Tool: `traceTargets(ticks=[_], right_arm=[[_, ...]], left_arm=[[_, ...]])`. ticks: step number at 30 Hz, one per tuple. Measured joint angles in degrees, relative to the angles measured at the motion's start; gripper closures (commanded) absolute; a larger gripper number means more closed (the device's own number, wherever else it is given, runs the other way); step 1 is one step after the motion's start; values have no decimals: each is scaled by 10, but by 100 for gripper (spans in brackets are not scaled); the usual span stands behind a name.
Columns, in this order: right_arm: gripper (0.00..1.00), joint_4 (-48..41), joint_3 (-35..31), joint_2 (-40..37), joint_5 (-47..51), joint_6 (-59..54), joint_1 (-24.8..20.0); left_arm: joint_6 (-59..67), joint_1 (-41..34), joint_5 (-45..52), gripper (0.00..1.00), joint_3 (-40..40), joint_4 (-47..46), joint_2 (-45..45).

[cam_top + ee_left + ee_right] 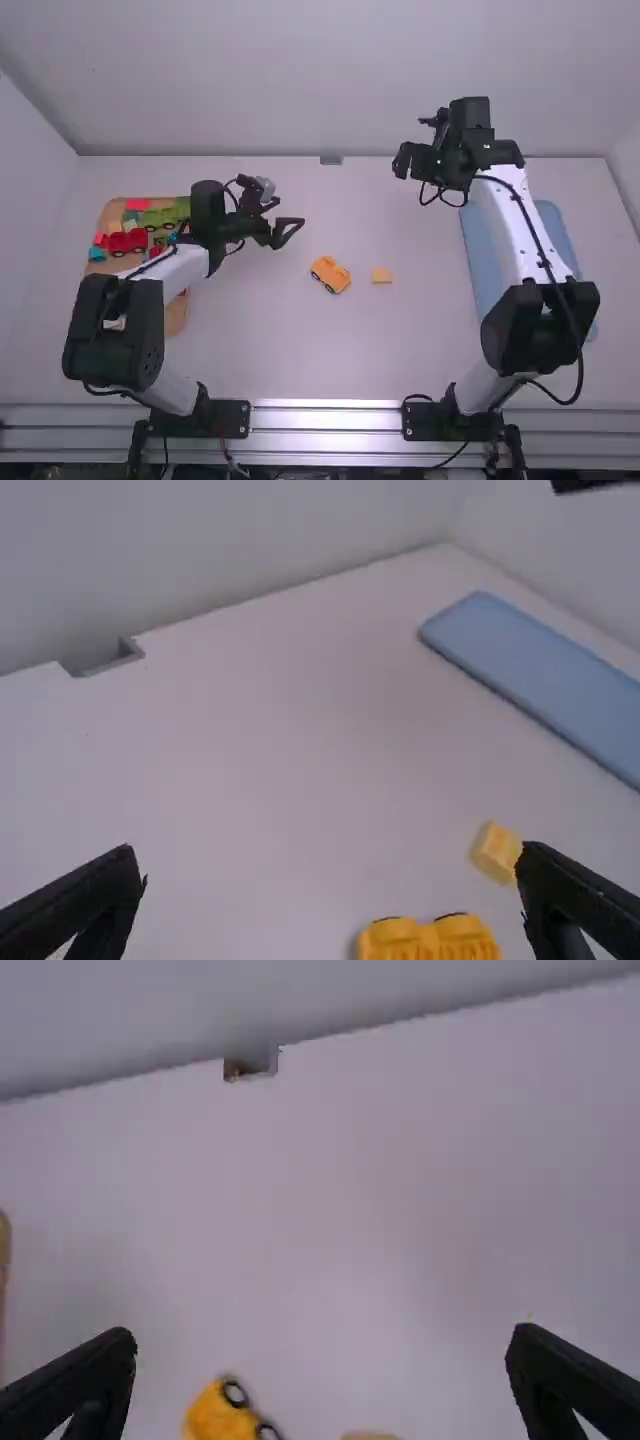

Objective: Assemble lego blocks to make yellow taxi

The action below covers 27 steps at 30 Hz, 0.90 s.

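Yellow car (330, 273) — yellow block (381, 275) near, apart.

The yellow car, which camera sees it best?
The high view: the yellow car shows whole there. Both wrist views cut it off at the bottom edge, though the right one shows two wheels.

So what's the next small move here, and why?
I'd probably bring the right gripper over the small yellow block to grasp it: the block lies loose, apart from the yellow car, and that gripper's fingers stand open with nothing between them.
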Motion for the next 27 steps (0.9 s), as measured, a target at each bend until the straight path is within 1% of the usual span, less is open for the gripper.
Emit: traceTargets(ticks=[2,4,6,7,11,15,18,19,20,23,24,27], right_arm=[[1,-18,0,0,-40,-96,-4],[1,-36,0,0,-82,-172,-5],[1,-87,1,-1,-159,-310,-3],[1,-101,1,-2,-175,-343,-3],[1,-177,1,-24,-257,-534,-6],[1,-233,2,-54,-318,-659,-16],[1,-259,2,-59,-352,-728,-22],[1,-266,-2,-59,-372,-773,-24],[1,-266,-4,-59,-375,-782,-25],[1,-260,-50,-59,-415,-874,-25],[1,-260,-50,-59,-415,-874,-25],[1,-261,-116,-59,-450,-961,-25]], left_arm=[[49,0,7,1,35,-67,0],[82,0,16,1,54,-101,0],[160,0,38,1,85,-169,0],[184,0,44,1,92,-187,0],[311,0,78,1,116,-259,0],[427,-2,108,1,127,-321,0],[486,-7,103,1,127,-346,0],[515,-15,93,1,127,-360,0],[523,-18,89,1,127,-363,0],[574,-50,54,1,127,-380,0],[574,-50,54,1,127,-380,0],[598,-77,28,1,130,-368,6]])
